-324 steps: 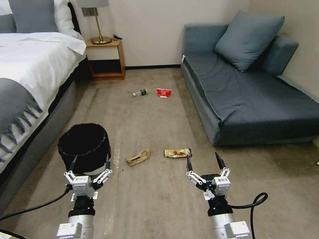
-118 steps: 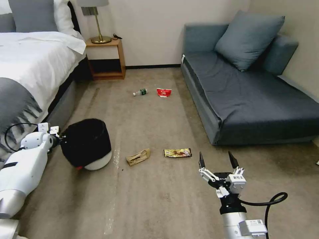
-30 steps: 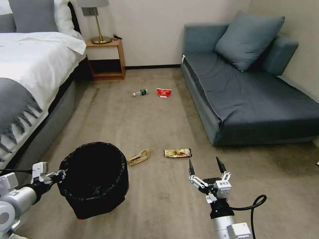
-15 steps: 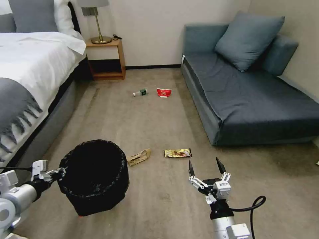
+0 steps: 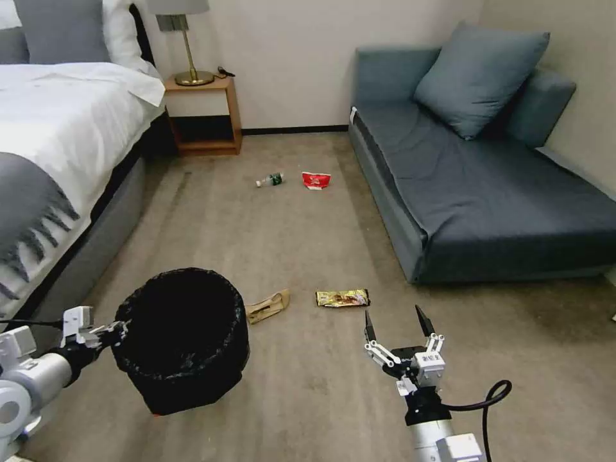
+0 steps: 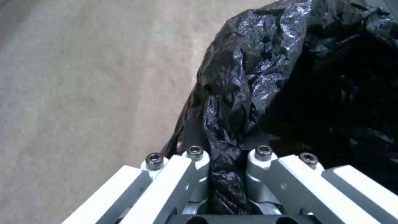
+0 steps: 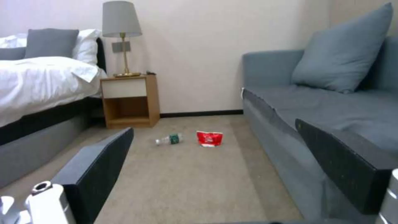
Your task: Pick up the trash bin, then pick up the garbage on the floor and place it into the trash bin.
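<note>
One pincer (image 6: 224,174) pinches trash bin (image 5: 183,340) rim.

black crinkly trash bin (image 5: 183,340); brown paper bag (image 5: 268,305); gold wrapper (image 5: 342,298); red-and-white packet (image 5: 315,180); clear, green-labelled bottle (image 5: 270,180); beige carpet (image 5: 289,231); blue-grey sofa (image 5: 487,186); black fingers (image 5: 369,326).

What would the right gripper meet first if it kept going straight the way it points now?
Probably nothing nearby: the open right gripper points along bare carpet, passing right of the gold wrapper. The red packet lies far ahead, roughly in line; depth is uncertain.
</note>
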You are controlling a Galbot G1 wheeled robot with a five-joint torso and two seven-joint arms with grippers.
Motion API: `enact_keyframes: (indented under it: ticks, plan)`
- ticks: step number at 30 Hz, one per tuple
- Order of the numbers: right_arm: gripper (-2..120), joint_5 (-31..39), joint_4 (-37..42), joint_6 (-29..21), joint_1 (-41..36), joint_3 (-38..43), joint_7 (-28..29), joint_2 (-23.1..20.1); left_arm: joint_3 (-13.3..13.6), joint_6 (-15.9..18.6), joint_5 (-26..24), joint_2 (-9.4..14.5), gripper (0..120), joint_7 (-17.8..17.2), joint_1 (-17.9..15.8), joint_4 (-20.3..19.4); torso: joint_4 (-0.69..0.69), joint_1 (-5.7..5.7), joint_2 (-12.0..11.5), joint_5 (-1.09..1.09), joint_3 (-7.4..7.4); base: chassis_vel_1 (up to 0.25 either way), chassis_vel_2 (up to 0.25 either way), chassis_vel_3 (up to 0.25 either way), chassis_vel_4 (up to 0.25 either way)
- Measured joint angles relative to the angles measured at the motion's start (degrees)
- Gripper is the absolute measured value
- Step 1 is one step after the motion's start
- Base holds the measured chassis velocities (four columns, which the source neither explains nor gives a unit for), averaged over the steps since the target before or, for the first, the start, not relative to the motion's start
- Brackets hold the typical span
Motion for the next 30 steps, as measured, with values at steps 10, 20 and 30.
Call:
enact_keyframes:
  ticks: [10,20,30]
  plan:
    - [100,0.05,0.0,0.02,0.01,-0.08,-0.55,-0.03,0.32,0.0,0.03,0.28,7,-0.02,-0.67,0.51,0.0,0.0,0.0,0.0,0.0,-0.085,0.096,0.087,-0.084]
    - [100,0.07,-0.02,-0.07,0.23,-0.09,-1.01,-0.19,0.36,0.0,-0.15,0.79,7,-0.18,-1.45,1.0,-0.01,0.0,0.0,-0.01,0.0,-0.087,0.084,0.094,-0.1]
    - [100,0.0,-0.15,-0.11,0.13,-0.1,-1.14,-0.24,0.52,0.0,-0.75,1.01,7,-0.49,-2.25,1.3,0.0,0.0,0.0,-0.01,0.0,-0.095,0.094,0.093,-0.09]
